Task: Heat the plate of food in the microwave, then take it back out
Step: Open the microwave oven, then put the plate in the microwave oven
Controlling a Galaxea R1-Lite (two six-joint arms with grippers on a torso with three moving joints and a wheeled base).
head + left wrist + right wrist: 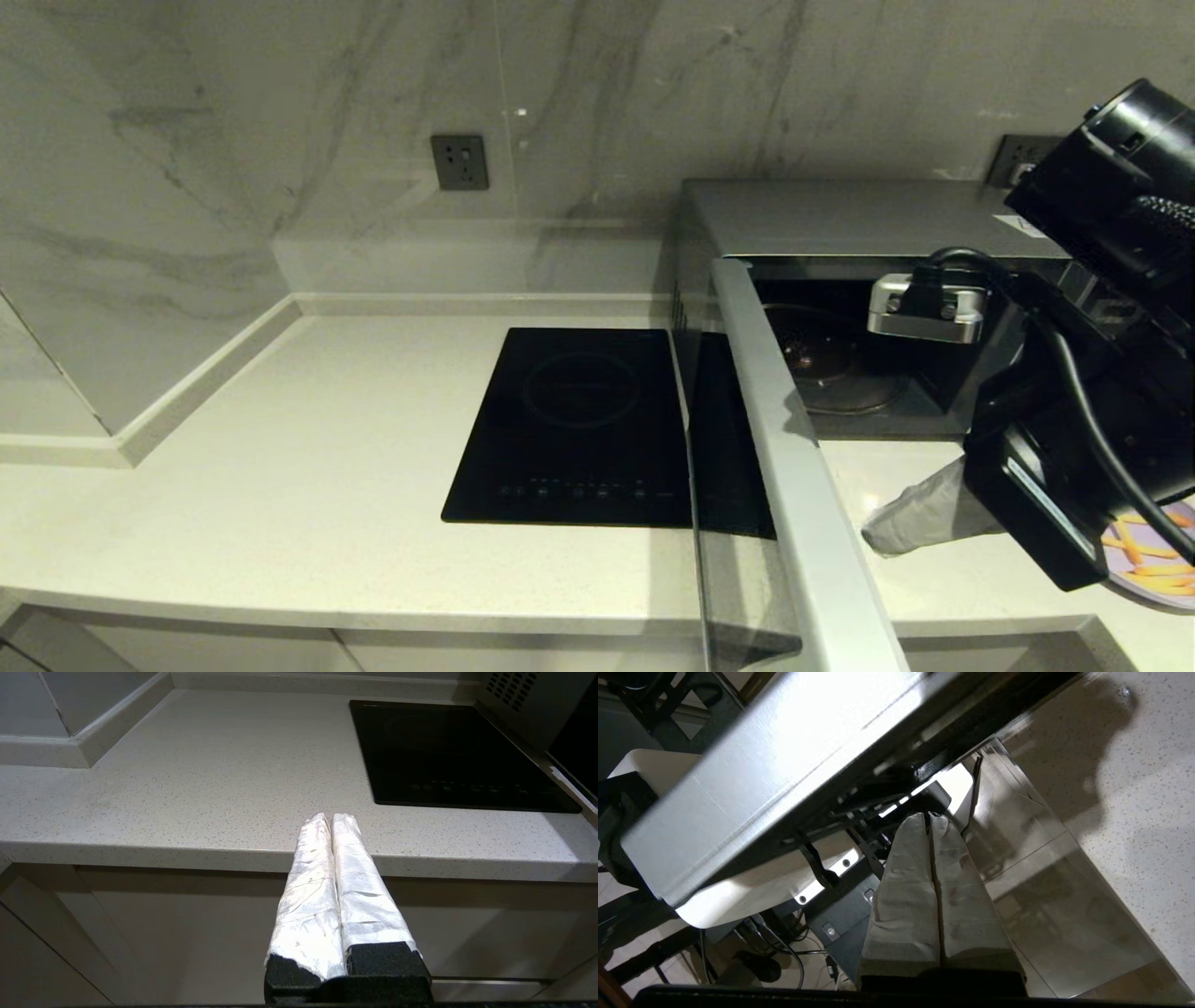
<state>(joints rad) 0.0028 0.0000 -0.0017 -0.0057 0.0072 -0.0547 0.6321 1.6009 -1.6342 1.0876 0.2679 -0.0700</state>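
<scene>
The silver microwave [840,219] stands at the back right with its door [794,485] swung wide open toward me. Its dark cavity and glass turntable [840,373] hold nothing. The pale lilac plate of food [1153,565] with orange-yellow sticks rests on the counter at the far right, mostly hidden behind my right arm. My right gripper [873,539] is shut and empty, high over the counter just right of the door's inner face; its tips [930,817] point at the door's edge [761,779]. My left gripper [331,817] is shut and empty, parked in front of the counter edge.
A flat black induction hob [579,420] is set into the pale counter left of the microwave, also in the left wrist view [448,751]. A wall socket [459,162] sits on the marble backsplash. The open door juts past the counter's front edge.
</scene>
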